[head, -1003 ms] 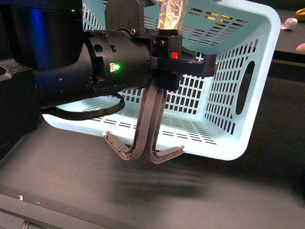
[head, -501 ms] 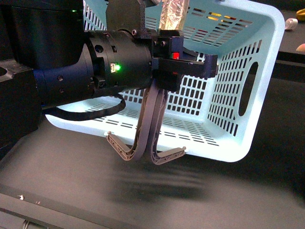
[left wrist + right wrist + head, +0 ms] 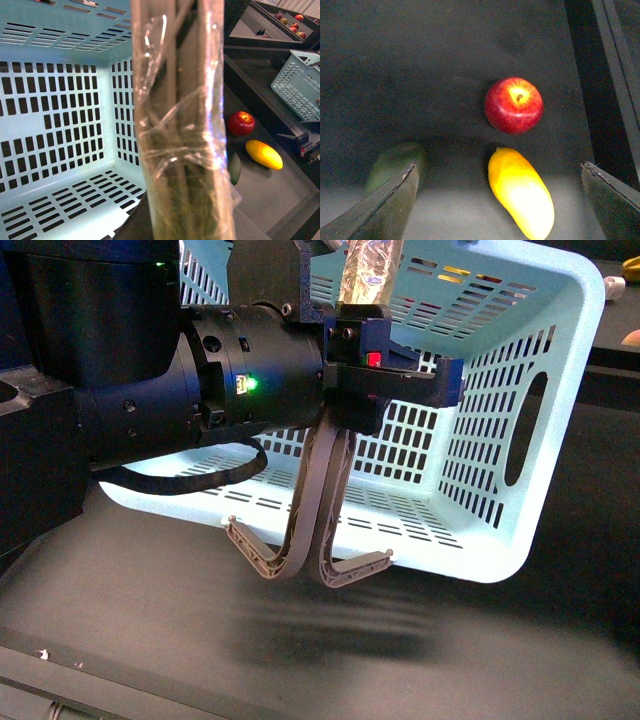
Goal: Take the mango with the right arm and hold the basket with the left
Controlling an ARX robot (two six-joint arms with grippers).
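Note:
The pale turquoise basket (image 3: 560,390) hangs tilted above the dark table, its open side towards the left arm. My left gripper (image 3: 395,365) is shut on the basket's taped handle (image 3: 322,490), which rises above it in the front view. In the left wrist view the taped handle (image 3: 182,125) fills the middle and hides the jaws, with the basket's inside (image 3: 60,100) behind it. The yellow-orange mango (image 3: 521,192) lies on the table between my right gripper's open fingers (image 3: 385,205). The right gripper (image 3: 498,166) hovers above it, empty. The mango also shows in the left wrist view (image 3: 264,154).
A red apple (image 3: 514,105) lies close beside the mango, and a dark green fruit (image 3: 395,162) sits by one right finger. In the left wrist view a second slotted basket (image 3: 300,80) stands farther off, and several fruits (image 3: 292,25) lie on a far shelf.
The basket's far corner has stayed about where it was in the front view. The left arm has kept still with it.

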